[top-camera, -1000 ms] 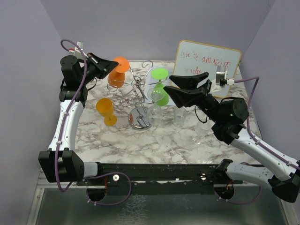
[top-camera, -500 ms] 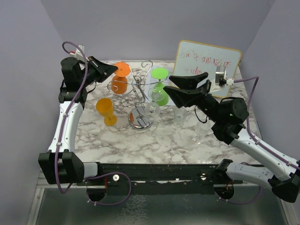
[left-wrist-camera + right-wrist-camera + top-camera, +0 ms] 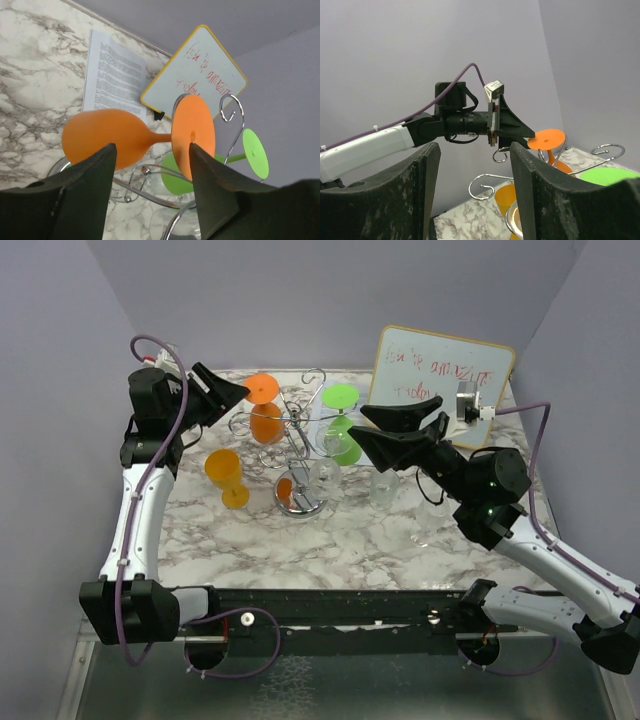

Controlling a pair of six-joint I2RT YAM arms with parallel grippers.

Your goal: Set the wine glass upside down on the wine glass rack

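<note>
Table (image 3: 330, 535): the marble top is carrying everything, and a whiteboard (image 3: 440, 365) is leaning at the back right, out of the working zone.

Wine glass rack (image 3: 303, 502): it is standing mid-table on its disc base, with its loop arms spreading at the top, so both arms are reaching it from either side.

Orange wine glass (image 3: 263, 390): it is hanging upside down on the rack's left side, with the foot uppermost above a loop and the bowl below. My reading is that the loop is carrying it by the foot, though I cannot tell how fully the stem is seated.

Green glass (image 3: 342, 398): it is hanging the same way on the right side. A second orange glass (image 3: 226, 472) is standing upright on the table near the rack.

Left gripper (image 3: 240, 392): you are holding it just beside the orange foot with the jaws parted and nothing pinched. The wrist view is showing stem and foot beyond the fingers. It looks like a release.

Right gripper (image 3: 360, 422): it is hovering near the green glass, spread and empty, probably waiting.

Risk: clipping the foot while backing out could unseat the glass.
</note>
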